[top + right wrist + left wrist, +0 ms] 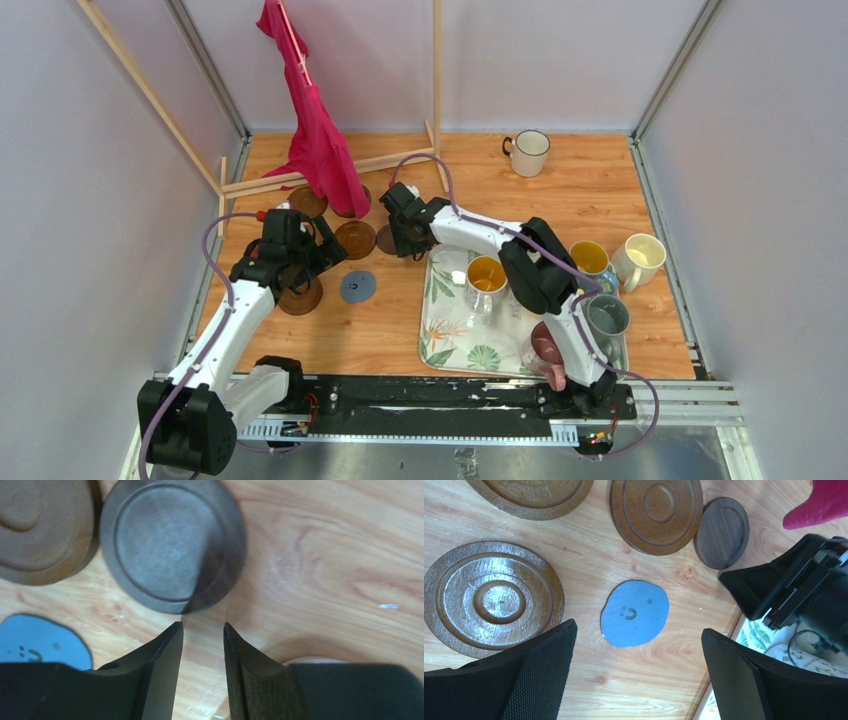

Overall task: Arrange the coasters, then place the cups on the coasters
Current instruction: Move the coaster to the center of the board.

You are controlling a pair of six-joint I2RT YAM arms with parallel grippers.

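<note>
Probably a lab (walled robot cell [760,150])

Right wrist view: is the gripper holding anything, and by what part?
Nothing held. The right gripper has only bare table between its close-set jaws, tips just short of the dark coaster.

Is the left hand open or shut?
Open. The left hand holds nothing; its fingers stand far apart, with the blue coaster lying on the table between them.
</note>
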